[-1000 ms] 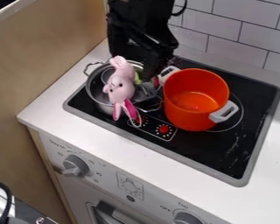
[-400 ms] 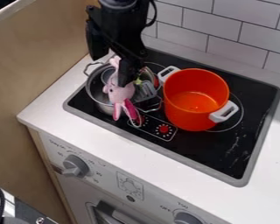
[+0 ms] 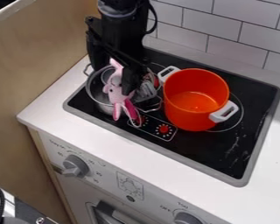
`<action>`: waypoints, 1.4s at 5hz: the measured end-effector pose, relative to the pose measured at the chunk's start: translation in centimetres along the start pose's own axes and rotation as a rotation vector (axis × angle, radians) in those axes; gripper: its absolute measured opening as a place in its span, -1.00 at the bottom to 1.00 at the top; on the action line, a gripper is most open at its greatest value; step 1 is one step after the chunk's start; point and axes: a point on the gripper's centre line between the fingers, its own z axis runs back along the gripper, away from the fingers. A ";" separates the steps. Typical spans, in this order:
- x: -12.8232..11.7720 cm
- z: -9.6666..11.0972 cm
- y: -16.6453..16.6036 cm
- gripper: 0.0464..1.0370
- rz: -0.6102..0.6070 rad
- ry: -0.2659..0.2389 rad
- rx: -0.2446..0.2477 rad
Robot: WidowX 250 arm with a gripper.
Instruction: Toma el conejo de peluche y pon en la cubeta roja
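Behind the toy kitchen stands a wall of white rectangular tiles, and a tall tan wooden panel rises at the left of the view. Between them spreads the white countertop, with a black, grey-framed cooktop set into it. My black arm comes from the top edge, and my black gripper hangs over the left part of the cooktop. My jaws stand apart, one to either side of the rabbit's upper end; whether either touches it, I cannot tell. To the right, upright on the cooktop, is the deep orange-red round pot with pale grey handles; I see its bare bottom. Just beside it, on the left, sits the smaller shiny metal pot with wire handles. Across that metal pot lies the pale pink plush rabbit, its head end toward me and its bright magenta ends hanging over the near rim. Also in the metal pot, to the right of the rabbit, is a grey ribbed object, partly hidden by me. On the white front below the counter, one round grey knob sits at the left and another at the lower edge. Smallest are the red button on the cooktop's printed panel and a thin white loop near the rabbit's magenta ends.
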 end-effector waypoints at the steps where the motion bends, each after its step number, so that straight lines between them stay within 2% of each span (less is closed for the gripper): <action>1: 0.2 -0.2 -0.6 0.93 0.010 0.002 -0.016; 3: 0.6 -0.9 -1.4 0.93 0.010 -0.013 -0.042; 4: 0.6 -1.1 -1.6 0.86 0.015 -0.005 -0.054; 5: 0.4 -1.1 -2.2 0.35 0.027 0.008 -0.103; 6: -0.4 -0.6 -2.6 -0.21 0.047 0.037 -0.175; 7: -1.2 0.7 -3.1 -0.65 0.030 0.050 -0.235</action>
